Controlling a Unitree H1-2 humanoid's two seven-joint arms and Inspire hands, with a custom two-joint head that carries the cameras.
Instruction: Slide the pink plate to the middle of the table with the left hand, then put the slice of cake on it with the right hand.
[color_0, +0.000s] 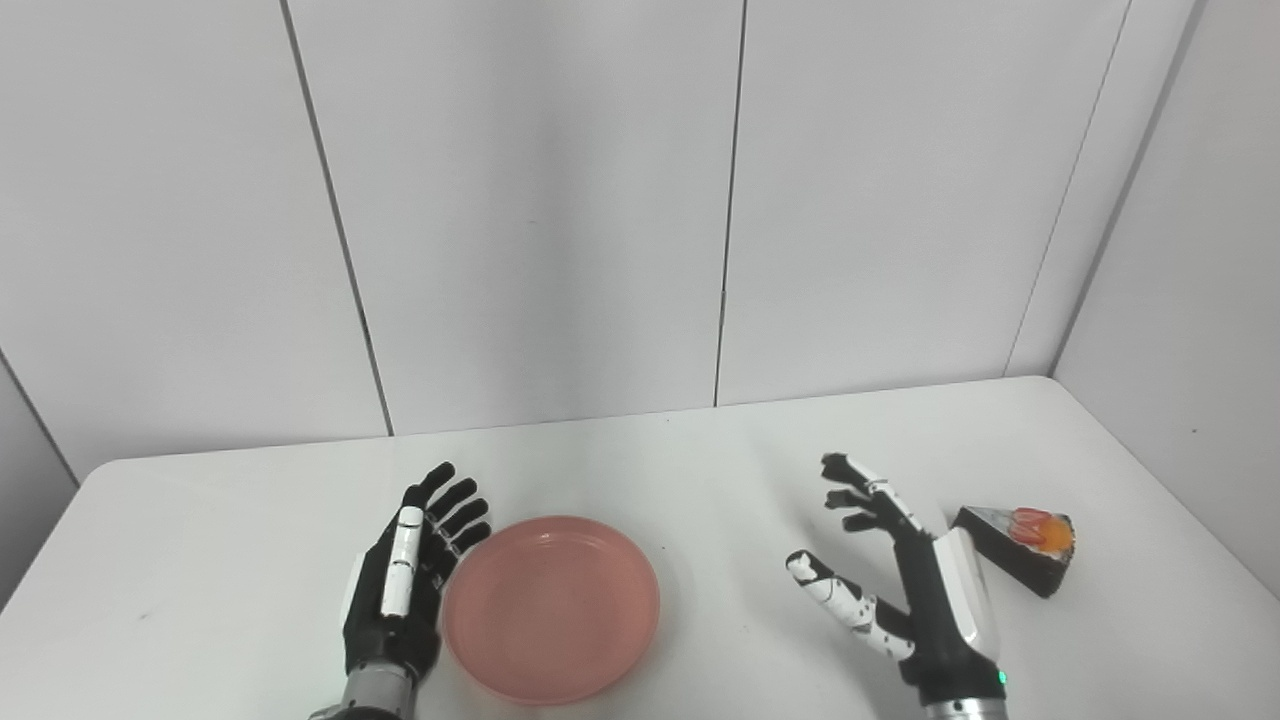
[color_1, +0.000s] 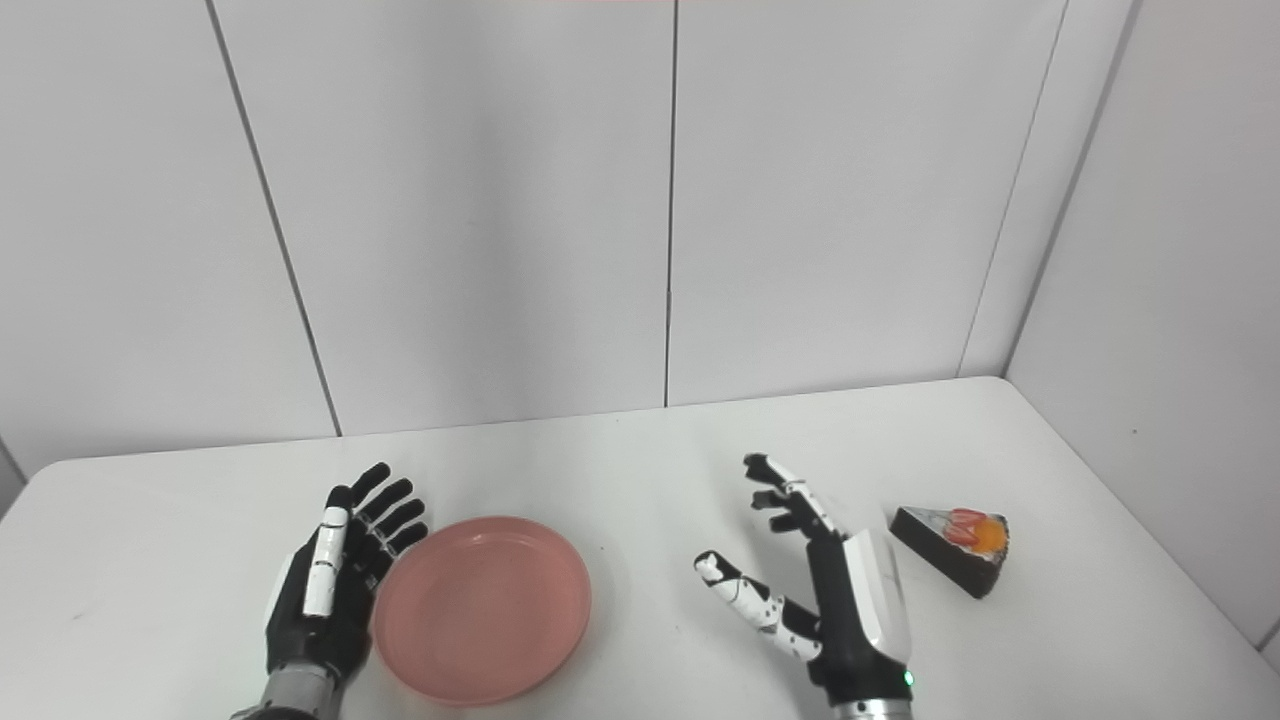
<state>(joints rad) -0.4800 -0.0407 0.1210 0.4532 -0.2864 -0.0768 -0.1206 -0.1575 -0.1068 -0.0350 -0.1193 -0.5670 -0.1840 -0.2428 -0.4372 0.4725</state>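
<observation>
White panelled walls back a pale table (color_0: 640, 450). Pink plate (color_0: 551, 607) sits left of centre near the front edge — left hand (color_0: 398, 590) stands edge-on against its left rim, fingers straight and together, placed to push it rightward. Right hand (color_0: 905, 580) hangs spread and empty, the slice of cake (color_0: 1020, 547) just beside it on the outside — apparently waiting its turn.
</observation>
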